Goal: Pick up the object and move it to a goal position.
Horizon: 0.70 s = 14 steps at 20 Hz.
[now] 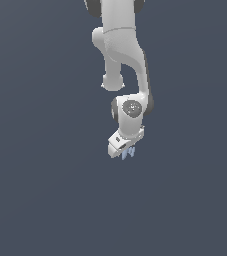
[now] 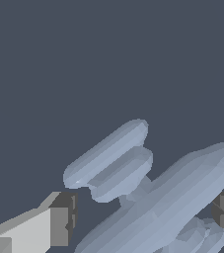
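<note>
White two-finger gripper (image 1: 125, 151) at arm's end: dark pads (image 2: 64, 217) sit on either side of small pale blue object of thin parallel slats (image 2: 158, 197), fingers narrowed around it; firm contact not confirmable. Object sits between fingers, poking out below the fingertips in exterior view (image 1: 127, 154). Likely light, rigid, smooth; uneven slats may twist or slip. Best hold: across broad central slat, pads flat. Beyond: plain dark grey backdrop (image 1: 35, 200), no goal marker visible.

Flat, even, moderately dim lighting is seen in both renders, and no cast shadows or glare are found. The arm (image 1: 122, 60) is shaded softly, lighter on top. Edges are rendered slightly jagged and soft; no lens distortion is seen.
</note>
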{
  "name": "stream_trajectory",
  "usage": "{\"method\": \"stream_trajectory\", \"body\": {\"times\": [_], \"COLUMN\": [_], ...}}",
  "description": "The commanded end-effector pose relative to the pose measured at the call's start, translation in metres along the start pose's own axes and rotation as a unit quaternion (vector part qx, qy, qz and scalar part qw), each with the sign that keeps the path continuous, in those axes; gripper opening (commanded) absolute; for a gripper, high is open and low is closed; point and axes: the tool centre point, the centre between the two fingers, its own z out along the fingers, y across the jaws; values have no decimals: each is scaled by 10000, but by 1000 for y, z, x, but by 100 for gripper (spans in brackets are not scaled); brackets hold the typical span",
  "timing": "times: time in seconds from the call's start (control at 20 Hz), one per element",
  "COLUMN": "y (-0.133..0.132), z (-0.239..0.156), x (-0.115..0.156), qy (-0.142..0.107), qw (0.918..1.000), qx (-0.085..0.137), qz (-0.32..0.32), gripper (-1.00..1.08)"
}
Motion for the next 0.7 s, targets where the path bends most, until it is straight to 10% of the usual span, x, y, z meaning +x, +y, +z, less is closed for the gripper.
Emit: {"method": "stream_trajectory", "body": {"times": [0.0,0.05,0.65], "y": [0,0,1], "z": [4,4,1], "x": [-1,-1,0], "qy": [-9,-9,0], "qw": [10000,10000,10000], "qx": [5,5,-3], "qz": [1,1,2], "gripper": [100,-100,-100]}}
